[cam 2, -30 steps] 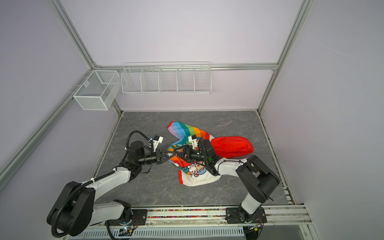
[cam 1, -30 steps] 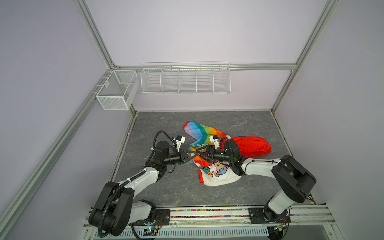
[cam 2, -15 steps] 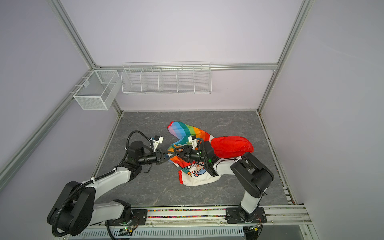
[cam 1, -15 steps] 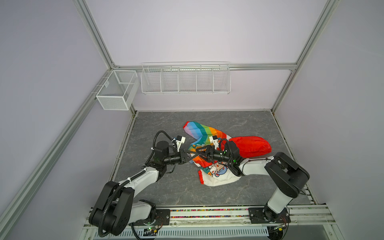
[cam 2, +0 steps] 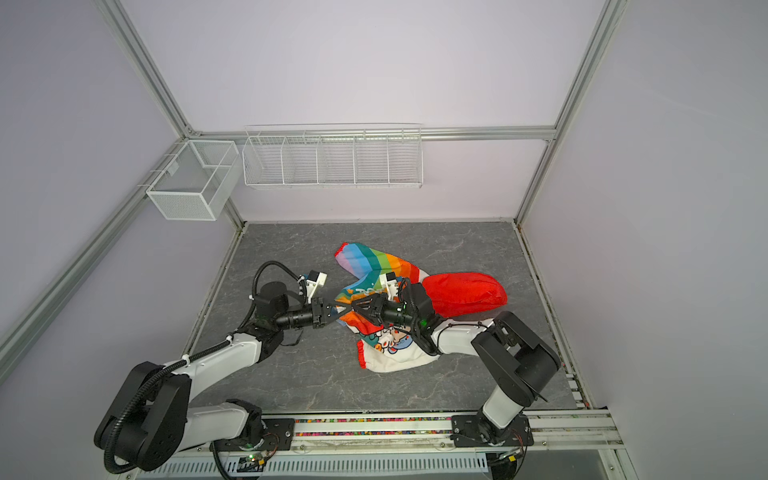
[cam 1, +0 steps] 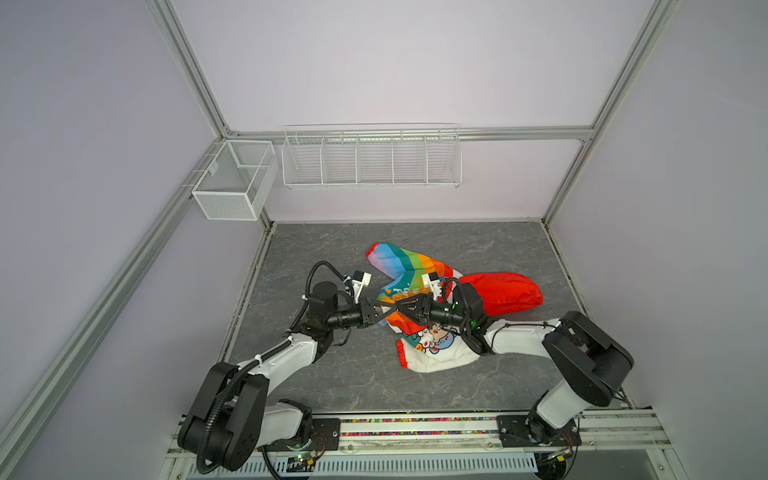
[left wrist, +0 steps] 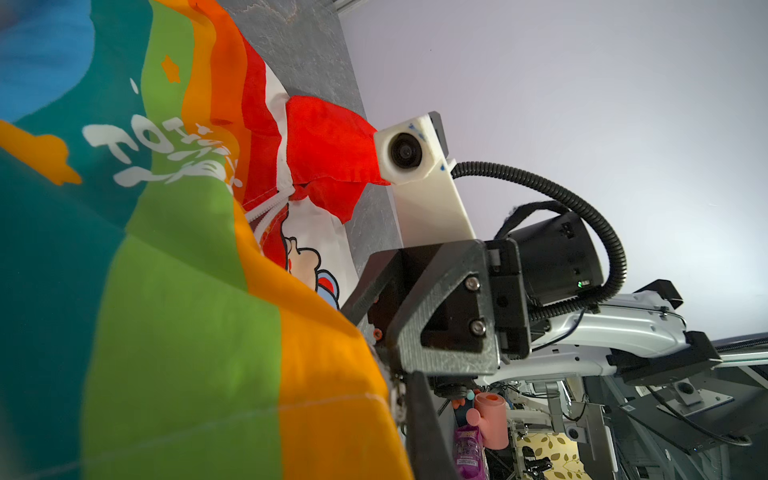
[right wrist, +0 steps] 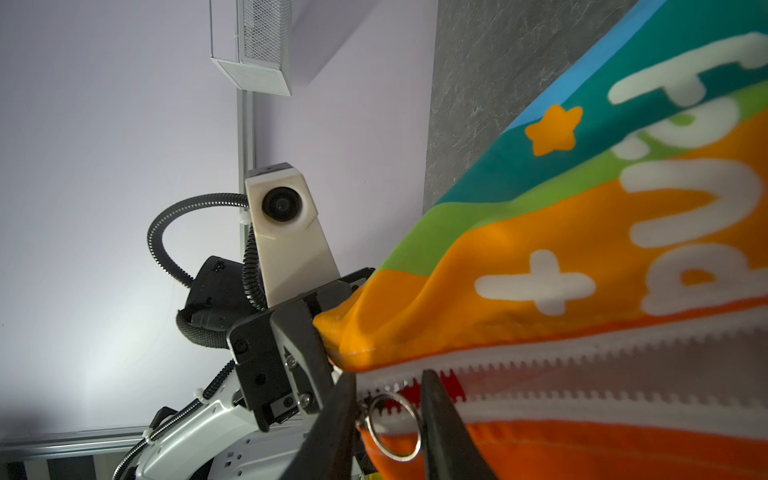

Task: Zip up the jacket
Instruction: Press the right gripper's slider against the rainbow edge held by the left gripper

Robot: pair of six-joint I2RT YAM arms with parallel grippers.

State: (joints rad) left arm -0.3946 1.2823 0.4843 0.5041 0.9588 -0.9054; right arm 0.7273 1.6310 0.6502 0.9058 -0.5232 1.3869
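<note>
While the zip (right wrist: 540, 370) is open along every stretch you can see, the job has barely begun. The jacket (cam 1: 434, 355) lies bunched mid-frame on the table (cam 1: 332, 249) in both top views, with the hood (cam 1: 503, 293) to its right. Your left gripper (right wrist: 328, 338) is clamped on the orange hem corner. Your right gripper (right wrist: 388, 374) straddles the slider's ring (right wrist: 394, 428), jaws narrowly apart (whether they pinch it yet, I cannot tell). The whole pull toward the collar remains. The top views show only crossed fingers over cloth. The right wrist view shows ring and parted teeth at lower centre, and the left wrist view shows the zip splitting beside the hood.
</note>
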